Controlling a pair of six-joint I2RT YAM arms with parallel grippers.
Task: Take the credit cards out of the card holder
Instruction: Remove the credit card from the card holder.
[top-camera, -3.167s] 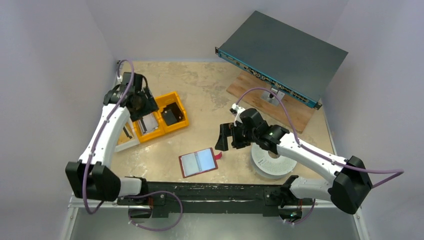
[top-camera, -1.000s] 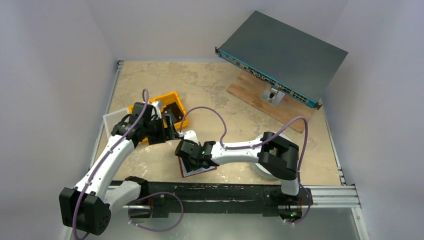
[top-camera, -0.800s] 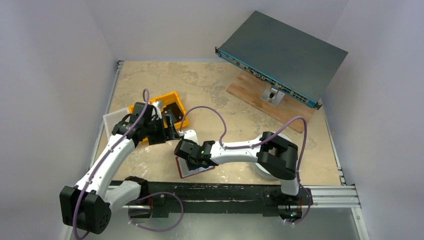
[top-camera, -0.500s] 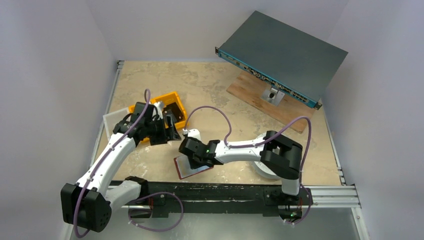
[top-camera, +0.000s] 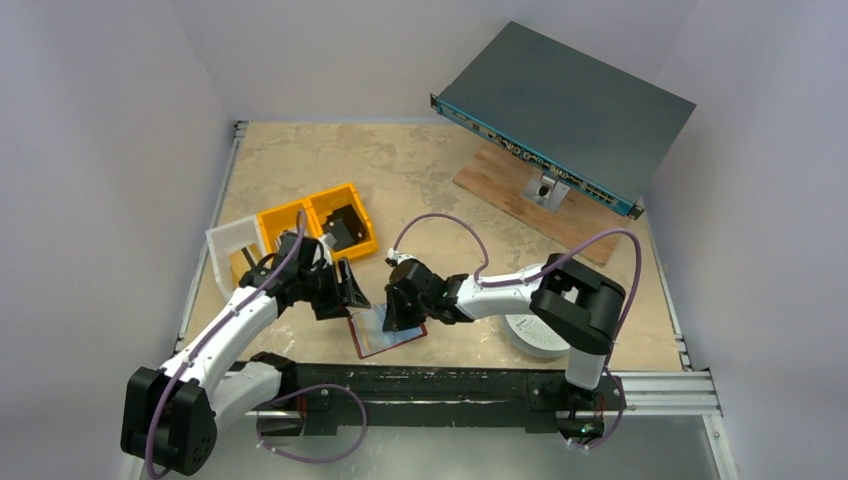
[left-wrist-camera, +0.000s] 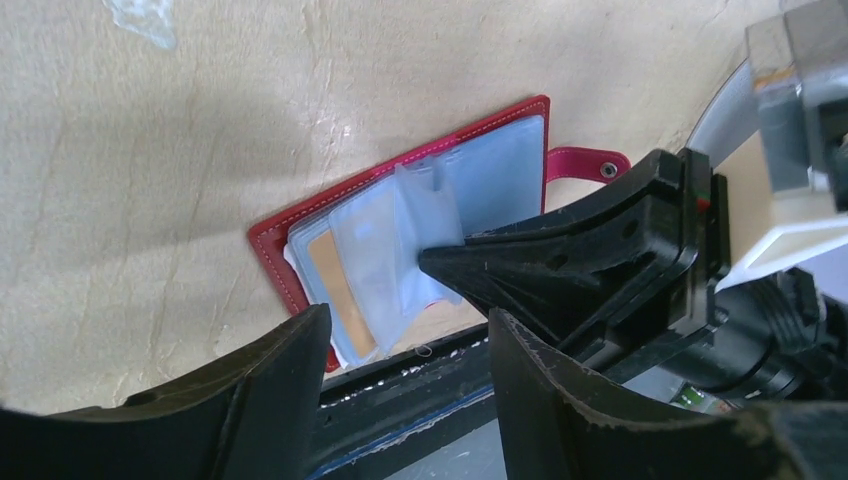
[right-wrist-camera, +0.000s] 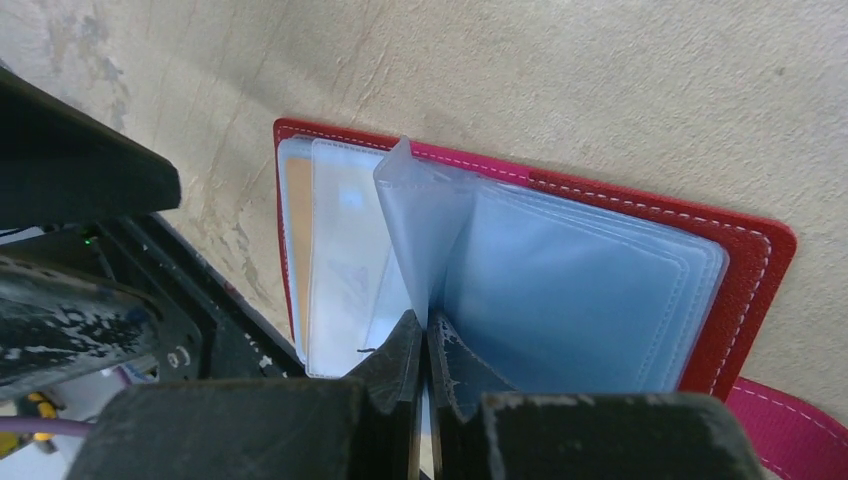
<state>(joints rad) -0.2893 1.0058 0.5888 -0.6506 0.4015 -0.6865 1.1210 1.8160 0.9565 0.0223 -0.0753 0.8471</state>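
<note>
Open dark red leather-like card holder (top-camera: 372, 338) lies lengthwise left-right, tab (left-wrist-camera: 585, 160) rightward. Right gripper (right-wrist-camera: 424, 325) pinches a clear sleeve (right-wrist-camera: 410, 210); left gripper (left-wrist-camera: 408, 318) gapes.

Card holder (top-camera: 378, 338) on table (top-camera: 420, 180), bins (top-camera: 285, 218) behind-left

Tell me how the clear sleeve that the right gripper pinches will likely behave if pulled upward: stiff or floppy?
Probably floppy: the sleeve bends where the right gripper pinches it. It looks thin and light, so the card holder may lift with it unless held down. Its glossy film could slip.
</note>
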